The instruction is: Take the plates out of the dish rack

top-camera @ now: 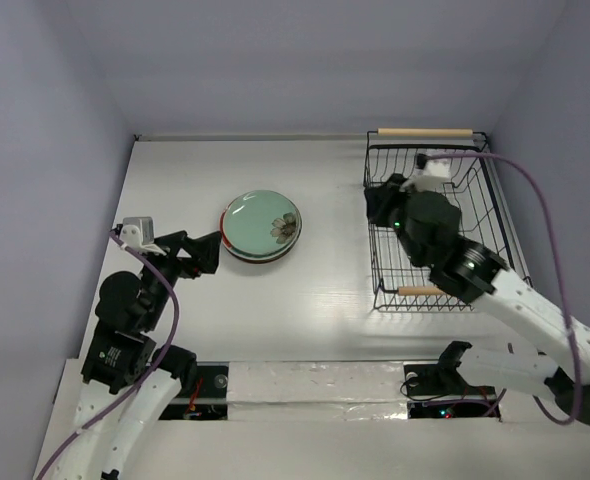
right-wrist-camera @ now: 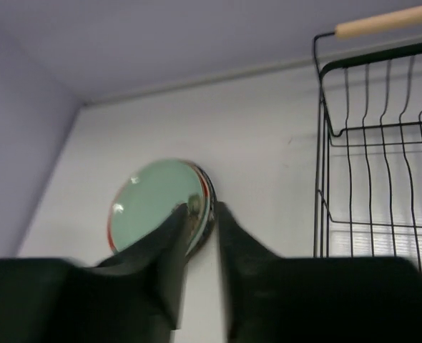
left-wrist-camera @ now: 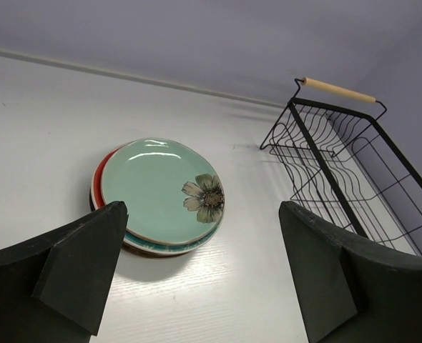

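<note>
Pale green plate [left-wrist-camera: 150, 187], flower near rim | black wire dish rack [left-wrist-camera: 322, 168]

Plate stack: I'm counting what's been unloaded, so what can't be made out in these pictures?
Plates under the green plate: every view shows only rims, count unclear.
Rack floor: top view, right arm covers the middle.
Their right edge: right wrist view, blurred, behind the right gripper.

Plates [top-camera: 262, 226] in one stack on table [top-camera: 325, 290], left of centre, left gripper [top-camera: 213, 252] just beside at left, dish rack [top-camera: 425, 131] well apart at far right, right gripper [top-camera: 378, 205] over its left part.
</note>
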Available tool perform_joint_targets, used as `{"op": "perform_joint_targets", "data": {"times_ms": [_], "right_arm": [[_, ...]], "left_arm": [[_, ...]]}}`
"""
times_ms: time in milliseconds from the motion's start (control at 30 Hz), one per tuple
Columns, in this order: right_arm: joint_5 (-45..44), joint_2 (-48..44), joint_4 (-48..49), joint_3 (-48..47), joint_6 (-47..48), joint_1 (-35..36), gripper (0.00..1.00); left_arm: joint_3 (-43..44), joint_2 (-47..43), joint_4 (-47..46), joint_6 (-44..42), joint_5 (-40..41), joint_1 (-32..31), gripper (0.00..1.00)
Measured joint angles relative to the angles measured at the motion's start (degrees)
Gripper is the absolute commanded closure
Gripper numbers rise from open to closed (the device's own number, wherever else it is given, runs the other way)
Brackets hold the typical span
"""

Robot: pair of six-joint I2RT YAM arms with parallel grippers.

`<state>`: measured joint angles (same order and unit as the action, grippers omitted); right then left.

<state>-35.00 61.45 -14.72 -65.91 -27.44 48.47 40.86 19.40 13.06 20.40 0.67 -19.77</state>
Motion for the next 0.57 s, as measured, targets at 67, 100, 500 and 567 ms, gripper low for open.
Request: {"op": "perform_joint_targets", "data": {"times_ms": [67,100,500,567], "right_arm": [[-2.84,-6.21,0.17,2.21,1.07,0.0,0.27],[-4.52,-9.53,0.09,3.43,1.16,0.0,0.19],[-16.68,-33.62,-0.5,13.7,1.46,0.0,0.1],[-16.83,-33.62,-0.94,14.6,1.14,0.0,0.1]], "left_arm": [[0.11,0.92,0.13,-0.02,0.02,0.0,0.14],[0.33,1.31,0.26,-0.02,0.04,0.0,0.13],[9.97,1.14,1.68,-1.44,4.37,0.0,0.14],[9.81,0.5,1.77,-1.75,4.55,0.0,0.11]]}}
